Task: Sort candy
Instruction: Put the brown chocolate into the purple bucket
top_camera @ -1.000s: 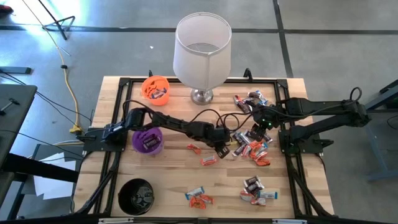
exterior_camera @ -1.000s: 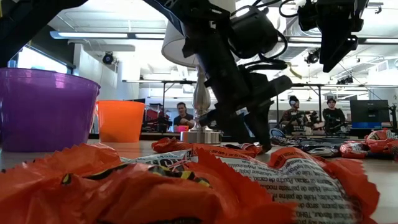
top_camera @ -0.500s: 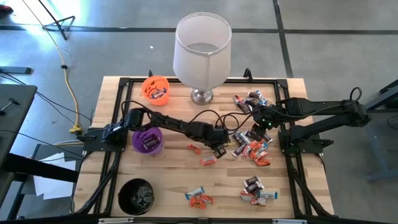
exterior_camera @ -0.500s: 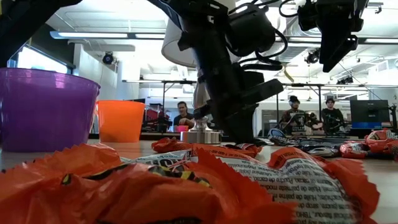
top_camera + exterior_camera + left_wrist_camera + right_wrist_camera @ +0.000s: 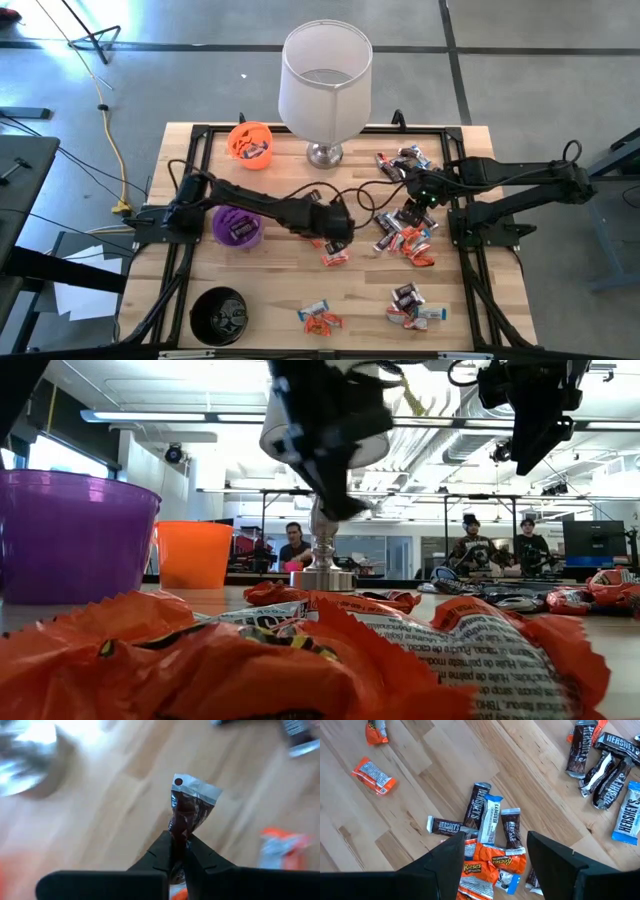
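Note:
My left gripper [image 5: 179, 851] is shut on a dark brown candy with a silver crimped end [image 5: 189, 805] and hangs over the table's middle [image 5: 340, 234], between the purple cup [image 5: 237, 226] and the candy pile [image 5: 403, 236]. In the low view the left gripper [image 5: 325, 445] is a blur high above the table. My right gripper [image 5: 495, 857] stands open above the pile at the right [image 5: 425, 190], touching nothing. An orange cup [image 5: 250, 141] and a black cup [image 5: 218, 314] stand on the left side. My left gripper pinches the brown candy by one end [image 5: 180, 834] between its two fingertips. The fingers slant down from the table's left. The candy sticks out past the fingertips, silver crimp [image 5: 196, 787] farthest from them, lifted clear of the table.
A tall white lamp [image 5: 325, 85] stands at the far middle. More candy lies at the far right [image 5: 402, 160], near the front [image 5: 320, 318] and front right [image 5: 412, 305]; an orange one [image 5: 335, 259] lies just under the left gripper. People sit in the room beyond [image 5: 292, 546].
My left gripper stood open and low at the pile's left edge, shut on a brown candy there, then rose and swung toward the table's left, rolling its wrist. The candy has come up clear of the table. The right arm kept still.

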Tool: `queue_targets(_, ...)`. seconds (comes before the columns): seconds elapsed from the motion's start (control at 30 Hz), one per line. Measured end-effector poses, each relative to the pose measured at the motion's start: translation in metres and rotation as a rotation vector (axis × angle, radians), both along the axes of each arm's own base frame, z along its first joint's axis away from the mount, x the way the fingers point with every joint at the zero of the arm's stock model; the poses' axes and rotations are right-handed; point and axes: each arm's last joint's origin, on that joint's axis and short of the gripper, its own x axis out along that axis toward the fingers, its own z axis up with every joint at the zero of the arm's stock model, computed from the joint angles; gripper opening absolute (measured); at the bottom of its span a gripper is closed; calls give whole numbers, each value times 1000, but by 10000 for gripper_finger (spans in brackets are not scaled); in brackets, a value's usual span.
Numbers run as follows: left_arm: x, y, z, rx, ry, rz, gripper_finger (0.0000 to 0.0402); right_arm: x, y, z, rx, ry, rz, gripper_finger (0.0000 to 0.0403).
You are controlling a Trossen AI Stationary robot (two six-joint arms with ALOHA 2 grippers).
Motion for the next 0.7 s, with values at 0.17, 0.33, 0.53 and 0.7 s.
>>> queue_targets(0.17,-39,-9,19,163,131,128,10,0,0,0,0,0,0,211)
queue_targets(0.33,-77,-15,29,298,235,268,10,0,0,0,0,0,0,211)
queue_targets(0.53,-127,-11,29,243,185,363,12,0,0,0,0,-1,0,211)
queue_targets(0.7,-168,-3,21,153,164,485,14,0,0,0,0,-3,0,211)
